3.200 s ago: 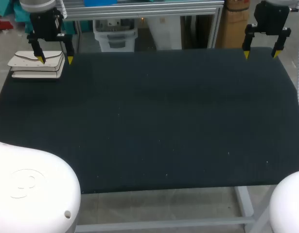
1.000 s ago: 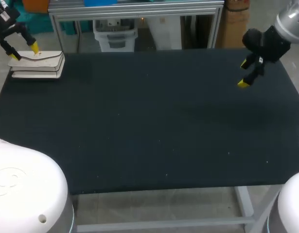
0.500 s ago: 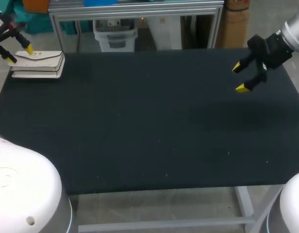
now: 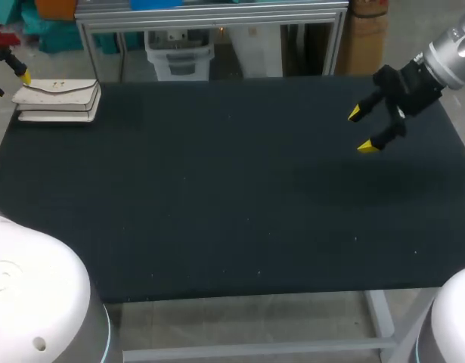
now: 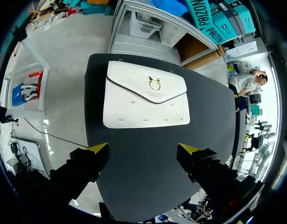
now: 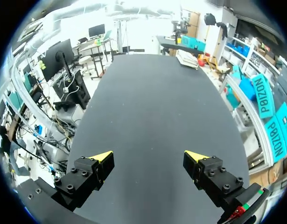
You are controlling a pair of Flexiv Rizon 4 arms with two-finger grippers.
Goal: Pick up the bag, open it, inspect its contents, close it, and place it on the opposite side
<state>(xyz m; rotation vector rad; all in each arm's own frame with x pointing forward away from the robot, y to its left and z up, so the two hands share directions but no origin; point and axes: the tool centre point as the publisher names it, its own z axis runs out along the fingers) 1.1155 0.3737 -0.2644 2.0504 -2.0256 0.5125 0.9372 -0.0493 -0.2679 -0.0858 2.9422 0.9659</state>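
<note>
A white flat bag (image 4: 58,100) with a pointed flap lies shut at the table's far left corner. In the left wrist view the bag (image 5: 146,100) shows from above, a small gold clasp on its flap, lying ahead of my open left gripper (image 5: 143,148), which hangs above it and holds nothing. In the head view the left gripper's black fingers and yellow tips (image 4: 9,82) show at the left edge, just left of the bag. My right gripper (image 4: 361,129) hovers open over the table's far right, its fingers pointing leftwards. In its own view the right gripper (image 6: 150,155) is empty, and the bag (image 6: 186,58) lies far ahead.
The black table top (image 4: 240,189) fills the middle. The white housings of my arms stand at the near left (image 4: 35,302) and near right (image 4: 451,321) corners. An aluminium frame rail (image 4: 209,15) runs behind the table's far edge.
My left gripper has drawn away leftwards from the bag toward the view's edge. My right gripper has turned and moved a little leftwards and down over the table. The bag has not moved.
</note>
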